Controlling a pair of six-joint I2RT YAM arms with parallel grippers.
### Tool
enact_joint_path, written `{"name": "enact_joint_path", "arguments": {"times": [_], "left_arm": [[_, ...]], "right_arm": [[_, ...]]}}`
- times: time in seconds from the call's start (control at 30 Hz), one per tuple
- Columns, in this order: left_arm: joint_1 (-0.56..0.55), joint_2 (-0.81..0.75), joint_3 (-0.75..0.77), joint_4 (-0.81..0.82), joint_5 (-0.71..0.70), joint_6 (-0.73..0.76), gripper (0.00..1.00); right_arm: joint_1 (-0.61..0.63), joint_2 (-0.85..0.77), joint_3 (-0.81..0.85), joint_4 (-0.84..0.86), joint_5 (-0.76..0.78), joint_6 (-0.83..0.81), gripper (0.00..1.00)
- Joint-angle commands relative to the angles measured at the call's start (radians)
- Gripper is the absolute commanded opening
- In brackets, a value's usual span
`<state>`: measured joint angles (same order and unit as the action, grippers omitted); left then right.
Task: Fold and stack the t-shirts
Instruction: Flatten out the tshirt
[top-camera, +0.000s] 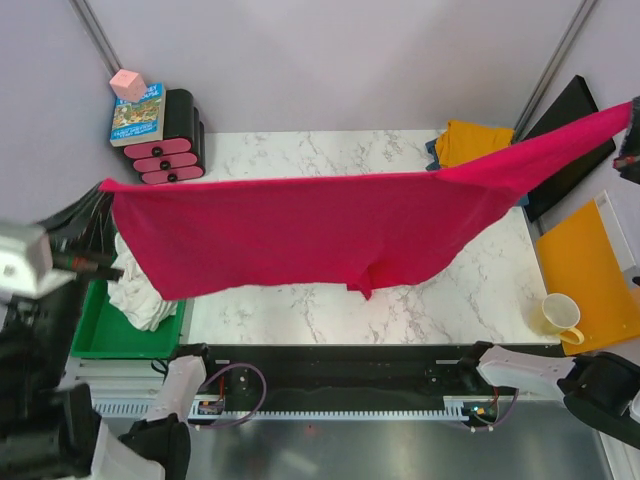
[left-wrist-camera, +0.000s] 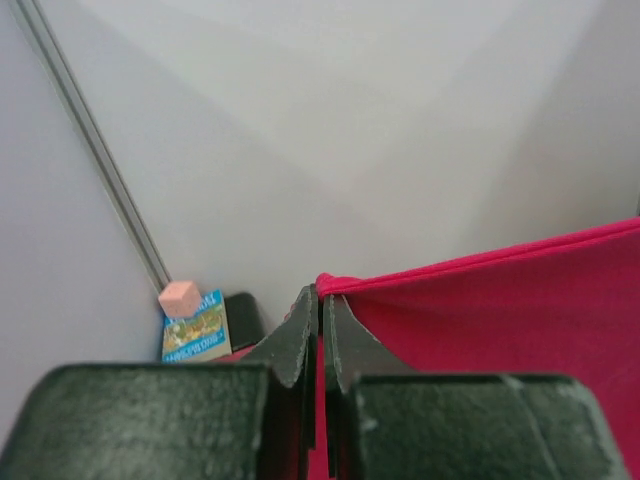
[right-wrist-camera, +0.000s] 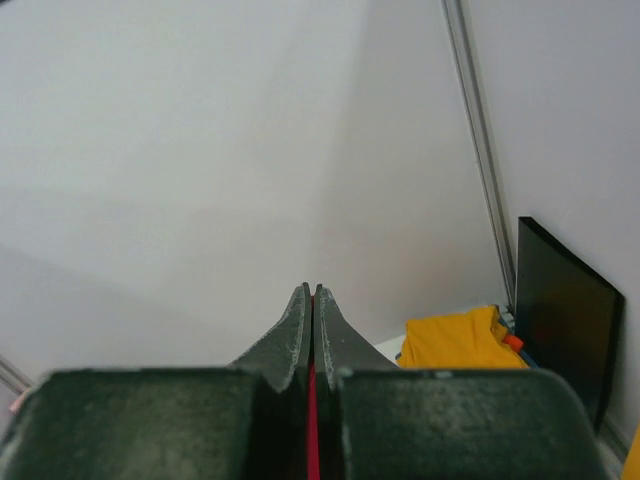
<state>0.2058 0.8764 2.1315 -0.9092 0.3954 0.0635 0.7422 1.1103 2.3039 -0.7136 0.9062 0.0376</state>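
A white marble tabletop (top-camera: 300, 320) is enclosed by pale lilac walls. Above it one crimson-red t-shirt (top-camera: 300, 235) is held raised and stretched wide across the middle of the top view, its upper edge drawn taut from the left of the frame to the upper right corner. One corner of it is pinched in the clenched jaws of the left gripper (left-wrist-camera: 321, 300), and red cloth is likewise clamped between the closed jaws of the right gripper (right-wrist-camera: 312, 292). At the upper right of the table one folded yellow-orange t-shirt (top-camera: 470, 140) is laid over a sliver of blue cloth (top-camera: 431, 150). One white t-shirt (top-camera: 140, 290) is heaped in a green bin (top-camera: 100, 345) at lower left. Three pink-fronted black cases (top-camera: 172, 140) are stacked at upper left, topped by one book (top-camera: 138, 113) and one pink cube (top-camera: 128, 84). At the right, one flat orange board (top-camera: 590, 275), one pale mug (top-camera: 560, 315) and one black panel (top-camera: 565, 140) are seen.
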Motion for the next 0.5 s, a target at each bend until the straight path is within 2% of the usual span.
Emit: {"name": "enact_joint_path", "arguments": {"times": [0.0,0.13,0.23,0.27,0.3,0.4,0.47], "left_arm": [[-0.008,-0.059,0.029,0.003,-0.014,-0.037,0.02],[-0.008,-0.016,-0.086,0.003,0.039,-0.037,0.02],[-0.008,0.059,-0.2,0.016,0.091,-0.013,0.02],[-0.008,0.078,-0.231,0.048,0.092,-0.002,0.02],[-0.008,0.099,-0.296,0.078,0.092,0.004,0.02],[-0.008,0.185,-0.384,0.191,0.086,0.028,0.02],[-0.008,0.291,-0.378,0.23,0.066,0.036,0.02]], "right_arm": [[0.002,0.02,0.012,0.016,0.014,-0.03,0.0],[0.016,0.077,-0.056,0.029,0.069,-0.018,0.0],[0.016,0.134,-0.142,0.118,0.095,-0.03,0.0],[0.008,0.16,-0.158,0.164,0.103,-0.08,0.0],[-0.009,0.224,-0.155,0.175,0.099,-0.09,0.0],[-0.116,0.356,-0.123,0.197,0.005,-0.038,0.0],[-0.234,0.477,-0.058,0.13,-0.091,0.103,0.0]]}}
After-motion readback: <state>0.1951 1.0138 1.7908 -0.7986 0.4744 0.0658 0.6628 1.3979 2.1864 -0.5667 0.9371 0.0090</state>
